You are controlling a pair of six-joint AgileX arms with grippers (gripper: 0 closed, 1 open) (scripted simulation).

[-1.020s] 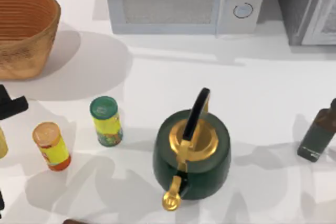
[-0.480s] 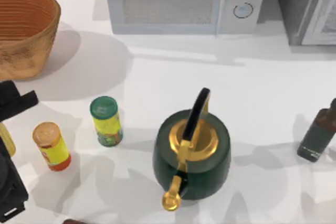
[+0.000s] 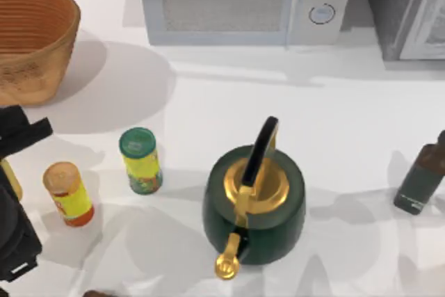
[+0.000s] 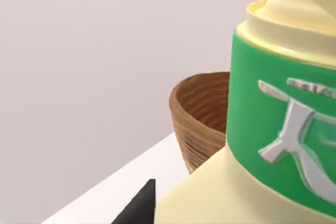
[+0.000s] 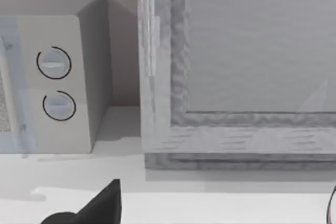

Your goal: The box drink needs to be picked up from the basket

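Left gripper (image 3: pixel 8 172) mostly cut off, grip unclear; box drink (image 4: pixel 283 129) fills wrist view before basket (image 4: pixel 202 114)

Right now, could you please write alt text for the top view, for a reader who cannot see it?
At the table's left edge, the black left gripper sits by a pale yellow box drink, below the wicker basket. Nearby stand an orange-lidded can and a green-lidded can; a green kettle is central, a microwave behind, a dark bottle at right.
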